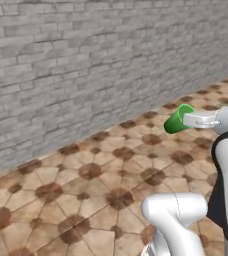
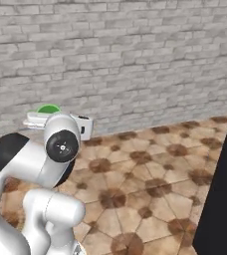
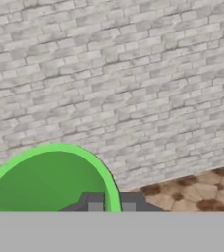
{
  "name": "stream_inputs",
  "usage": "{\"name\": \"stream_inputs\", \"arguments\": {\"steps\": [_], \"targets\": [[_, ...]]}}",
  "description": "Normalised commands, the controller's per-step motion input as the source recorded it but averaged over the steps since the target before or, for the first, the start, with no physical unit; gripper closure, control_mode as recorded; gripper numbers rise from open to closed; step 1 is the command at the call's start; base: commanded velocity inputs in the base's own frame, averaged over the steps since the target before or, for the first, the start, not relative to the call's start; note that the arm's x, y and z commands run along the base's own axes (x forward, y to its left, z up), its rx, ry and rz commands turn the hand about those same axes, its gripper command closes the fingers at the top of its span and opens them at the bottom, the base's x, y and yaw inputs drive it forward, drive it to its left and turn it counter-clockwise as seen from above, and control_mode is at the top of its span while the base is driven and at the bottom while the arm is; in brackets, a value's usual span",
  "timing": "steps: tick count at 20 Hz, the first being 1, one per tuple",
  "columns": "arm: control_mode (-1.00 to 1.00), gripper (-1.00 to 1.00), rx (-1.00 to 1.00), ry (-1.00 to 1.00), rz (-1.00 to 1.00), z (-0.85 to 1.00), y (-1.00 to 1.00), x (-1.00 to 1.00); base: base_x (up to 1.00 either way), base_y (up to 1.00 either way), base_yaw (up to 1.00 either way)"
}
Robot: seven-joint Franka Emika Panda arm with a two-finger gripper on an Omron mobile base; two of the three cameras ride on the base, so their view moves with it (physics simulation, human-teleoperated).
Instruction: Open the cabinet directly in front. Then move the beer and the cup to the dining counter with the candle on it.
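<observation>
My gripper is shut on the rim of the bright-green cup and holds it in the air above the tiled floor, tipped on its side with its base pointing at the brick wall. In the hand view the cup shows its open mouth at the lower left, and its rim wall passes between the two dark fingertips of the gripper. From the right base view a slice of the cup peeks over the hand, with the gripper just below it. The cabinet, the beer and the candle are out of view.
A grey brick wall runs across ahead, with brown patterned floor tiles below it. A tall dark block with a pale top corner stands at the right edge of the right base view.
</observation>
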Motion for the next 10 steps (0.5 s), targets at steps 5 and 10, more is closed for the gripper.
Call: {"name": "stream_inputs", "arguments": {"steps": [5, 10], "targets": [[1.00, 1.00, 0.00, 0.00, 0.00, 0.00, 0.00, 0.00, 1.00, 0.88, -0.66], [1.00, 1.00, 0.00, 0.00, 0.00, 0.00, 0.00, 0.00, 1.00, 0.76, -0.73]]}}
